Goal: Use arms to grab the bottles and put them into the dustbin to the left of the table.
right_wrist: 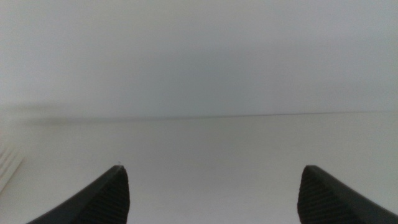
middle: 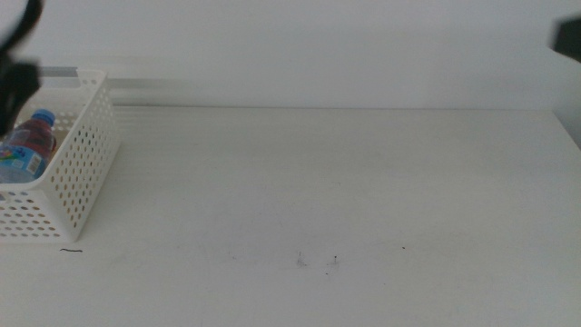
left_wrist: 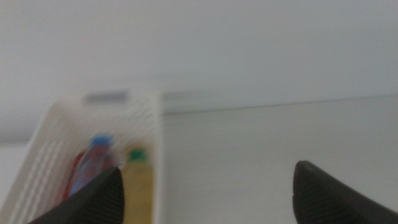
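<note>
One white perforated plastic basket (middle: 77,168) stands on one plain white tabletop (middle: 345,191); inside it lie three drink containers: one clear blue-capped bottle (left_wrist: 93,163), one yellow green-capped bottle (left_wrist: 138,186), one red item (left_wrist: 73,177), blurred. Two pairs of dark gripper jaws show, one pair per wrist view.

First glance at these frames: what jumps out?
The white perforated plastic basket at the table's left edge, with a blue-capped clear bottle inside; the left wrist view also shows a yellow bottle there. The plain white tabletop stretches bare. The left gripper hangs open beside the basket; the right gripper is open too.
</note>
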